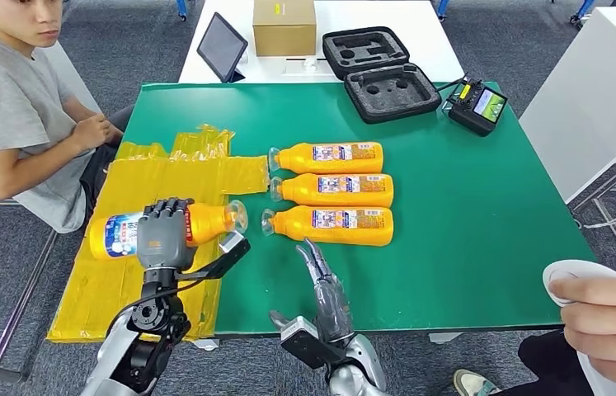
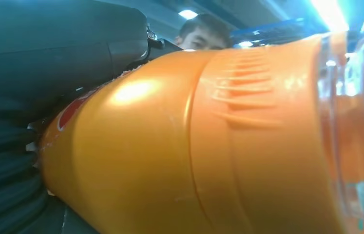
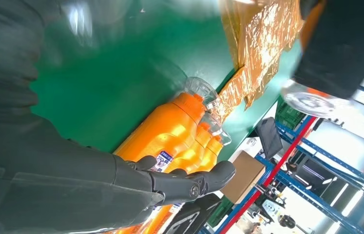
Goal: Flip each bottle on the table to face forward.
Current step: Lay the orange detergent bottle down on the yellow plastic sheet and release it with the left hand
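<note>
While the left hand (image 1: 166, 234) grips an orange bottle (image 1: 205, 221) lying sideways above the yellow sheet (image 1: 156, 177), its clear cap points toward the right hand (image 1: 321, 276). That hand hovers empty with fingers apart, just short of three bottles (image 1: 333, 191) lying side by side on the green table (image 1: 469, 206).

We see three bottles (image 1: 333, 191) lying side by side mid-counter (image 1: 469, 239), caps leftward. Fourth bottle (image 1: 205, 221) left of them, in left hand (image 1: 165, 233), above taped sheet (image 1: 156, 177). Foam case (image 1: 380, 74) and controller (image 1: 476, 105) behind.
</note>
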Controlling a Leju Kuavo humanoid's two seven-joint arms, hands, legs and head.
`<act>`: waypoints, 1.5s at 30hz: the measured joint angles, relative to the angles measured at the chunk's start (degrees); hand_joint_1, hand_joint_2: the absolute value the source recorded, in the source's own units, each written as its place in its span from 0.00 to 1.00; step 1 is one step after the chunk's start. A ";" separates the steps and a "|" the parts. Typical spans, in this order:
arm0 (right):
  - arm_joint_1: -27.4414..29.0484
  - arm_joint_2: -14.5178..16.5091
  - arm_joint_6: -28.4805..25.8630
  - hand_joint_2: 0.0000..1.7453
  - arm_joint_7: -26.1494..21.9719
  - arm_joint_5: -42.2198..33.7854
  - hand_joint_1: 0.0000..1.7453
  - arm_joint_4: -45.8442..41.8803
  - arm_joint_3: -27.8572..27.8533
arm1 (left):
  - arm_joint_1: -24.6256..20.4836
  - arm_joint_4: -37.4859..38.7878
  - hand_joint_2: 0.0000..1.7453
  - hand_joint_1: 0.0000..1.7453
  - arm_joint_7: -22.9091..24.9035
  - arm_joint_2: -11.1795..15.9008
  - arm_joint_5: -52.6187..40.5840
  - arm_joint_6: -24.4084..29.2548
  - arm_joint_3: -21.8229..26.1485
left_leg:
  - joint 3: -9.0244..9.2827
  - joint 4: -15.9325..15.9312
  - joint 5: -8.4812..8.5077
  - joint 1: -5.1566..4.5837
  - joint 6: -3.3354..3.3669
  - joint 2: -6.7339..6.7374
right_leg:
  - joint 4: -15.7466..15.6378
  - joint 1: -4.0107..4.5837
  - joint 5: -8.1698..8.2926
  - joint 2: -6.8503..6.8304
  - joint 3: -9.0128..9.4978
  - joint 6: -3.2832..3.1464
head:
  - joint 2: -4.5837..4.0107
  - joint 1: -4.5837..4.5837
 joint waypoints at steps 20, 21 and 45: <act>-0.91 -0.50 0.09 1.00 -0.01 -1.78 0.00 1.57 0.83 | -6.09 16.86 1.00 0.95 0.80 3.57 0.26 0.01 -5.29 | -0.01 0.00 0.00 -0.02 0.00 -0.01 | 0.00 -0.02 0.00 0.00 0.00 0.00 | 0.00 0.01; -1.03 -0.52 0.08 1.00 0.00 -1.92 0.00 1.68 0.97 | -6.28 17.42 1.00 0.96 0.15 3.57 0.47 0.01 -5.13 | -0.01 0.00 0.00 -0.02 0.00 -0.01 | 0.00 -0.02 0.00 0.00 0.00 0.00 | 0.00 0.01; -1.56 -0.77 0.08 1.00 0.00 -2.89 0.00 2.88 1.45 | -10.46 28.16 0.00 0.03 -5.31 3.35 2.34 0.33 -1.63 | 0.09 0.00 0.02 -0.02 0.03 -0.07 | 0.00 -0.03 0.00 -0.08 0.13 0.00 | 0.00 0.01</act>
